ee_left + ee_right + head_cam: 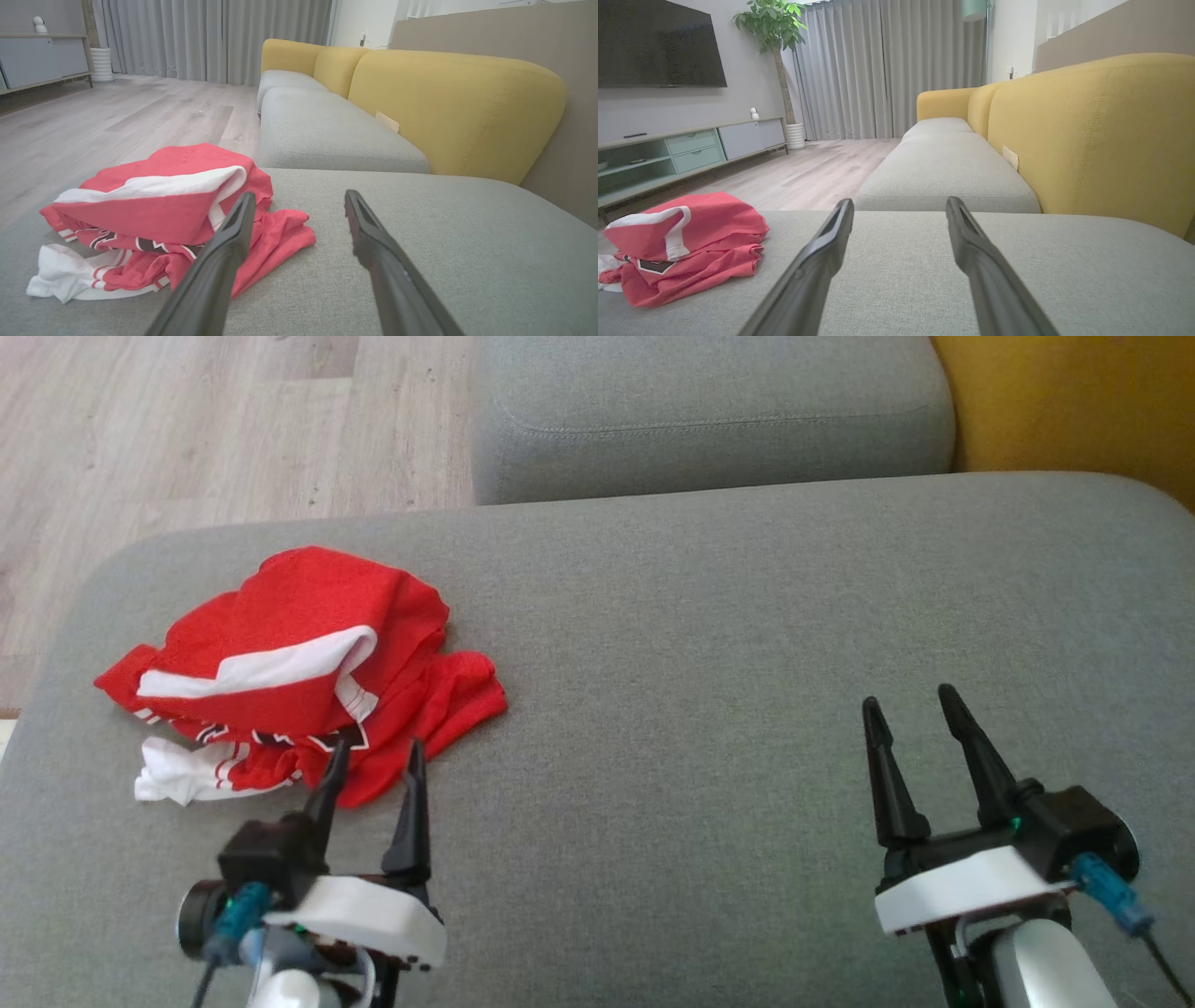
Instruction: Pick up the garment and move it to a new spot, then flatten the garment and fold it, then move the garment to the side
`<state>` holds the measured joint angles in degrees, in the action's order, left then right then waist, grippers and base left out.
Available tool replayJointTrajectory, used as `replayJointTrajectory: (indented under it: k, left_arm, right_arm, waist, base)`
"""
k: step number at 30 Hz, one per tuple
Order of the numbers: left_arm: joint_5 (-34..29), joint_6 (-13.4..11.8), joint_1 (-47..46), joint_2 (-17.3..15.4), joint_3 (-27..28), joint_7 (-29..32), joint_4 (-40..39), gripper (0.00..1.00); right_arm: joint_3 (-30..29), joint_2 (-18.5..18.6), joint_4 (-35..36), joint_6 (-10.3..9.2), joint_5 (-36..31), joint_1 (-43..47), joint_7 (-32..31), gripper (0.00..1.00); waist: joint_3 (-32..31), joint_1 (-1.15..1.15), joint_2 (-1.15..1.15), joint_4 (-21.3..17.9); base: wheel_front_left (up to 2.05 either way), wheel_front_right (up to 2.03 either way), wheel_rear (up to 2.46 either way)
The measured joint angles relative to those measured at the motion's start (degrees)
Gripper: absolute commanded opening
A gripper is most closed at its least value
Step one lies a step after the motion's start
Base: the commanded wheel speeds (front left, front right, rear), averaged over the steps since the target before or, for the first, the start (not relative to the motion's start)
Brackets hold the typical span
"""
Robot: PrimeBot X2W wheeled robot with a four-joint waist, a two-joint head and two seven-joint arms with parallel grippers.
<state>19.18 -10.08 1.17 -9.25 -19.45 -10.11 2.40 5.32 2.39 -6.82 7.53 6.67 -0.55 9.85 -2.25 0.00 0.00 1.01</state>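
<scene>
Left claw (378, 744) wide open, empty, beside crumpled garment (308, 616), right claw (909, 696) likewise, grey seat (709, 439) beyond

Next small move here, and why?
Probably ease the left pincer forward and down onto the near edge of the red garment. It sits open at that crumpled edge, holding nothing; the right pincer hovers open over bare grey cushion, farther off.

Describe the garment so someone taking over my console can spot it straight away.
Start at the wide grey seat cushion before the robot, with the yellow backrest at its far right. At the cushion's left end, near the wooden floor, just beyond the open left gripper, lies the garment. It is a crumpled red heap with white bands, the only bright cloth on the grey.
</scene>
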Motion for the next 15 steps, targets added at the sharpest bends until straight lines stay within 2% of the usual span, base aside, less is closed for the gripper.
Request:
replayJointTrajectory:
  k: [9, 15]
  left_arm:
    - [-5.95, -1.20, -0.01, -1.32, -3.69, -1.27, 0.99, 1.00]
    - [-6.45, -1.71, 0.01, -0.67, -3.56, -2.34, -0.66, 1.00]
  right_arm:
    - [1.02, 0.01, 0.51, 0.00, -7.38, 0.13, 1.68, 1.00]
    - [1.34, 0.02, 0.55, 0.00, -6.47, 0.15, 2.33, 1.00]
  waist:
    - [-0.29, 0.00, 0.00, 0.16]
    - [-0.47, 0.00, 0.00, 0.21]
  base:
    - [0.00, 0.00, 0.00]
    - [0.00, 0.00, 0.00]
